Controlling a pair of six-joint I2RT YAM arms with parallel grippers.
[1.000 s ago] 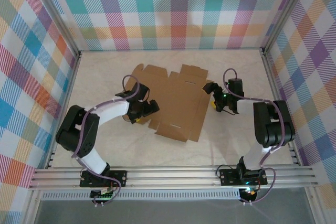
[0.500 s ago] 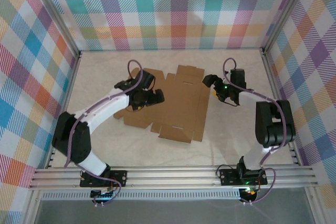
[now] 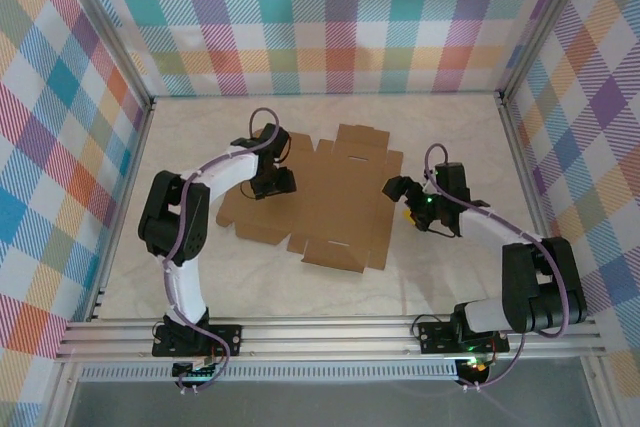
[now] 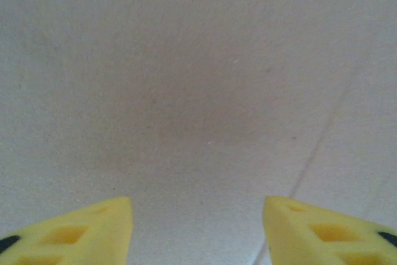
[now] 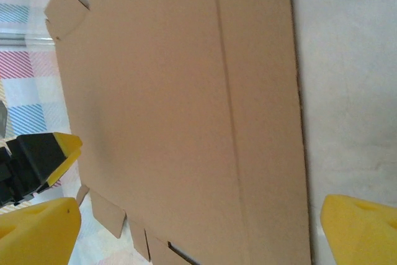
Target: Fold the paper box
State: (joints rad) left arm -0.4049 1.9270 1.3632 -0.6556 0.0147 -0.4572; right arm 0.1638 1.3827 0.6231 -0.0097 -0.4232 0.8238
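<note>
Top external: one paper box (image 3: 330, 202) lies flat in the middle of the table (image 3: 450, 137), with the left claw (image 3: 272, 179) over its left flap and the right claw (image 3: 393, 188) beside its right edge. Left wrist: two yellow fingertips (image 4: 93, 228) stand apart with nothing between them. Right wrist: fingers (image 5: 360, 228) spread wide and empty, with the box's creases plain here.

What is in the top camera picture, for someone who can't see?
A flat, unfolded paper box lies on a pale table. The left end effector is over its left part; the right end effector is at its right edge.
</note>
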